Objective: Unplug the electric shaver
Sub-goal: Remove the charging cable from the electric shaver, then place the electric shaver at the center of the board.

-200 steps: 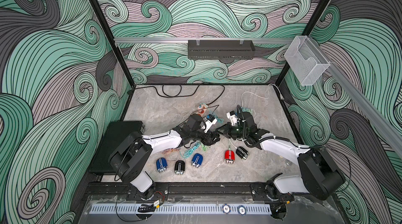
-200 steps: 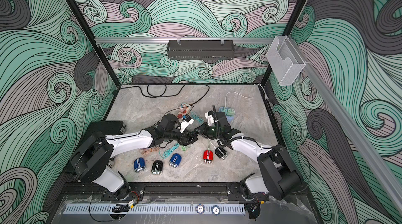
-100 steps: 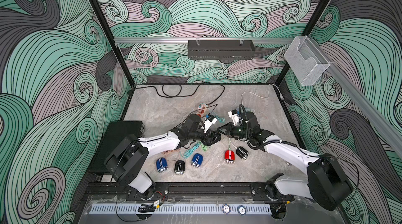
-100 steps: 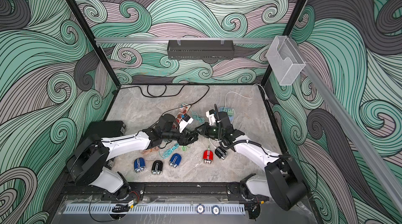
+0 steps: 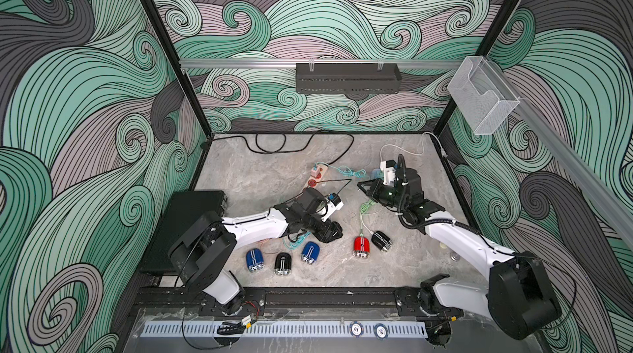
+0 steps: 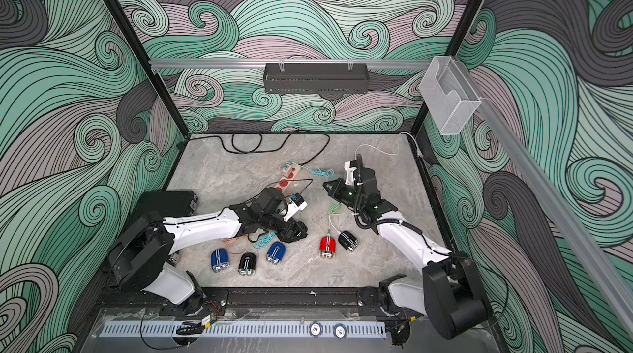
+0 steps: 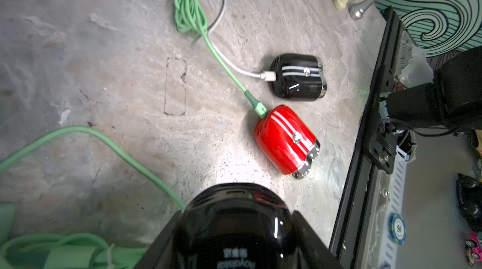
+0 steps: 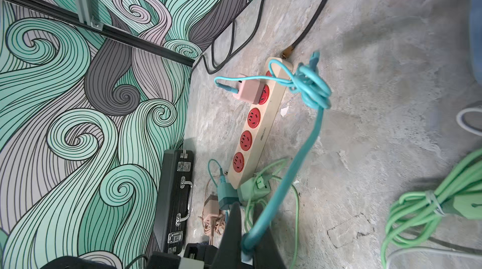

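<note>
My left gripper (image 7: 234,231) is shut on a glossy black electric shaver (image 7: 234,218). In both top views the left gripper (image 5: 330,233) (image 6: 294,233) sits low over the floor and hides that shaver. My right gripper (image 8: 247,246) is shut on the end of a teal cable (image 8: 300,160). The cable runs taut to a knotted bundle and a pink adapter (image 8: 247,89) plugged into the cream power strip (image 8: 263,134). In both top views the right gripper (image 5: 361,186) (image 6: 327,186) hangs apart from the left one, nearer the back.
A red shaver (image 7: 284,139) with a green cable and a black shaver (image 7: 297,78) with a white cable lie at front right. Two blue shavers (image 5: 254,260) (image 5: 310,252) and a black one (image 5: 283,263) lie in front. A black case (image 5: 185,228) stands left; a green cable bundle (image 8: 430,207) lies nearby.
My right gripper has drawn back from the left gripper toward the rear, carrying the teal cable end with it. The left arm has moved a little down and toward the front.
</note>
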Tool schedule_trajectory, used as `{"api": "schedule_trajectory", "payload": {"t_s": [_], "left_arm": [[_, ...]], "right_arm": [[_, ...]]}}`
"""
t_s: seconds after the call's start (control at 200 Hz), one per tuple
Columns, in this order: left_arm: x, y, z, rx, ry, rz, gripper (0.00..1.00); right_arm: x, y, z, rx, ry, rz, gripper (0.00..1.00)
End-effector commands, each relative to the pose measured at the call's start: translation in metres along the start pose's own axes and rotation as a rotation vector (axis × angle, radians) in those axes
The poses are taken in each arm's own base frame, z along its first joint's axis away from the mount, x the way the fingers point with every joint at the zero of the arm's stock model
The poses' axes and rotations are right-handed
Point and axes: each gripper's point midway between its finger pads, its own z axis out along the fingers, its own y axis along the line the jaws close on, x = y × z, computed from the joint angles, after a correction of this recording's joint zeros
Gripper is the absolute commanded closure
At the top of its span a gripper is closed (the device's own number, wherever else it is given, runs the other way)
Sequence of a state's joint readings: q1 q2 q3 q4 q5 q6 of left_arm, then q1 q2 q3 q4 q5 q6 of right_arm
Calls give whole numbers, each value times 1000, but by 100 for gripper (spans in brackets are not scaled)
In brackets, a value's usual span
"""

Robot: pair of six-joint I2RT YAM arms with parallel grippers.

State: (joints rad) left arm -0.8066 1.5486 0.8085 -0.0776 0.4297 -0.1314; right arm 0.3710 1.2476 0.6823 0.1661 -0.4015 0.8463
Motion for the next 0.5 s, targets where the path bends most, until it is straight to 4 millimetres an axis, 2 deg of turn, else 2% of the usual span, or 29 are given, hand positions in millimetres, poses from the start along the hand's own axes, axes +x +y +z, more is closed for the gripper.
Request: {"api": "schedule_trajectory", "payload": {"t_s": [0.0, 0.18, 0.495], "left_arm": [[-1, -5, -7, 3, 3, -4, 88], [-5, -10, -6, -65, 21, -56, 88], [33, -18, 14, -240, 181, -136, 85]], "right_arm": [[-7, 15, 2, -56, 3, -26, 100], [16, 13, 4, -64, 128, -48, 99], [37, -5, -2, -10, 198, -76, 98]]}}
